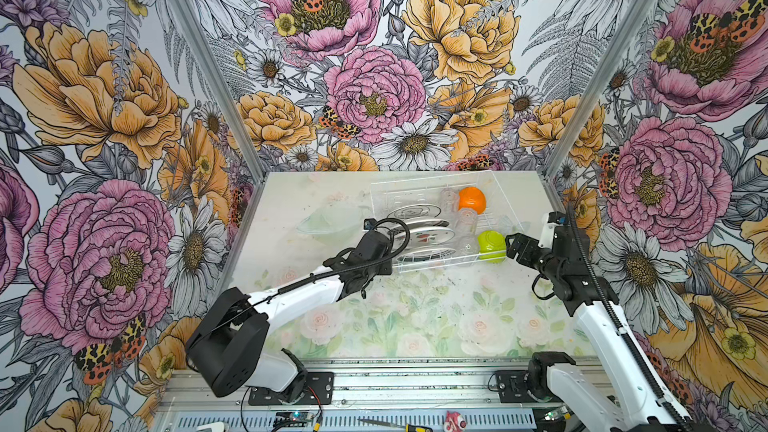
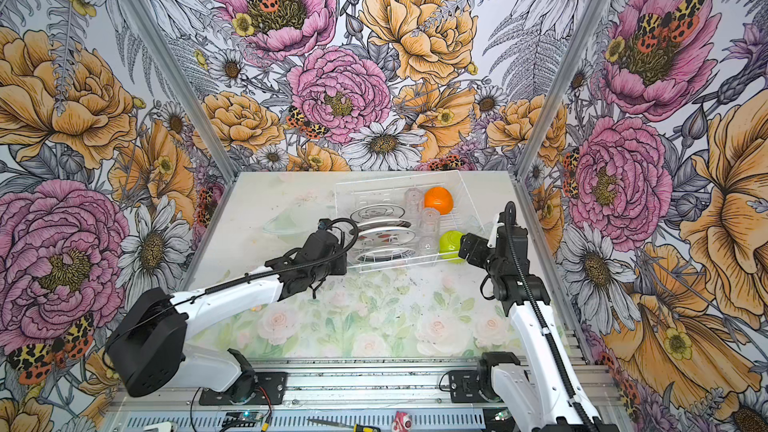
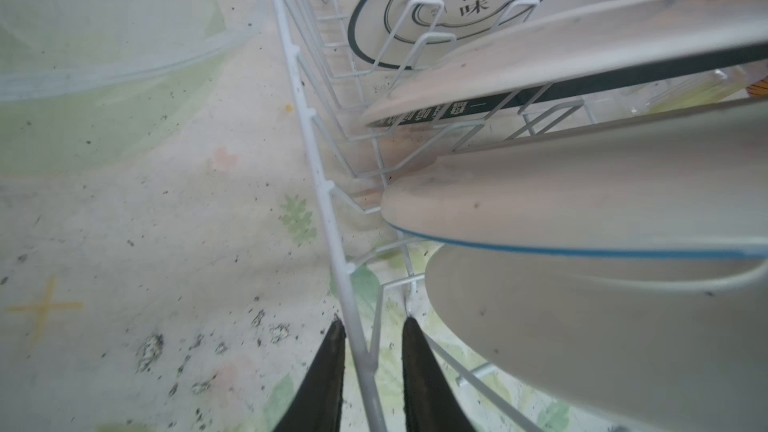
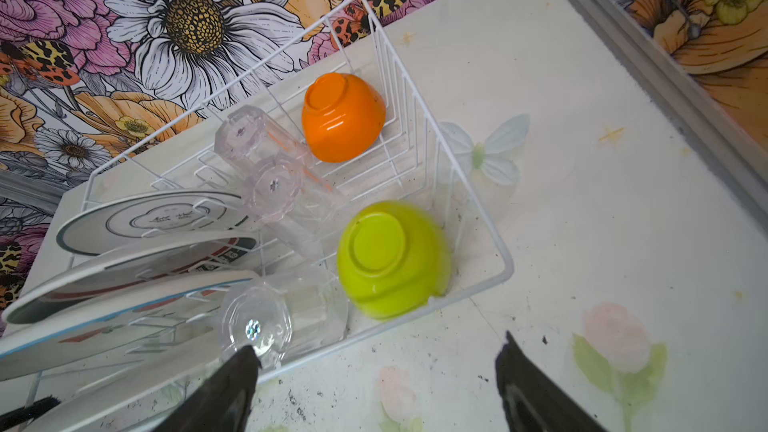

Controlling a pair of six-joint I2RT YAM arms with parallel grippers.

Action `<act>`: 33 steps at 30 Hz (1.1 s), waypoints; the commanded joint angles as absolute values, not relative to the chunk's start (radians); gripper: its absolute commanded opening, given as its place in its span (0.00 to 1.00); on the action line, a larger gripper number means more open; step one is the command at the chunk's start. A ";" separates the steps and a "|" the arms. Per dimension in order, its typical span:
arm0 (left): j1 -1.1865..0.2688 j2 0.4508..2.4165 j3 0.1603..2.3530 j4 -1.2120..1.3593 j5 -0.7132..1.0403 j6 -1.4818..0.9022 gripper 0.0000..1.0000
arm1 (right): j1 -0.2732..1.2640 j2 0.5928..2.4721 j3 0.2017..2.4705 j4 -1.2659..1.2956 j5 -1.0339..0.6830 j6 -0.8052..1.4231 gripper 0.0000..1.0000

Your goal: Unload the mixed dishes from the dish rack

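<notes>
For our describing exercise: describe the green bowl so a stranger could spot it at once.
Find the white wire dish rack at the back right of the table. In its near right corner sits an upturned lime-green bowl. Its look-alike further back is an orange bowl.

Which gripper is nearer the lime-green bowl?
Right. The right gripper hovers open just outside the dish rack corner holding the lime-green bowl; the left gripper straddles the rack's opposite rim, beside the plates.

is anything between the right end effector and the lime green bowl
Yes: a white wire wall of the dish rack runs between the open right end effector and the upside-down lime-green bowl. Nothing visible covers the bowl from above.
</notes>
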State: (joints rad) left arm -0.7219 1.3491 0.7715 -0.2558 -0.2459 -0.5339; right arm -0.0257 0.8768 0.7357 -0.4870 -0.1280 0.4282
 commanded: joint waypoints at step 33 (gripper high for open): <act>-0.578 0.988 0.727 -0.467 -0.183 -0.503 0.76 | 0.036 1.255 0.847 -0.529 -0.176 0.283 0.42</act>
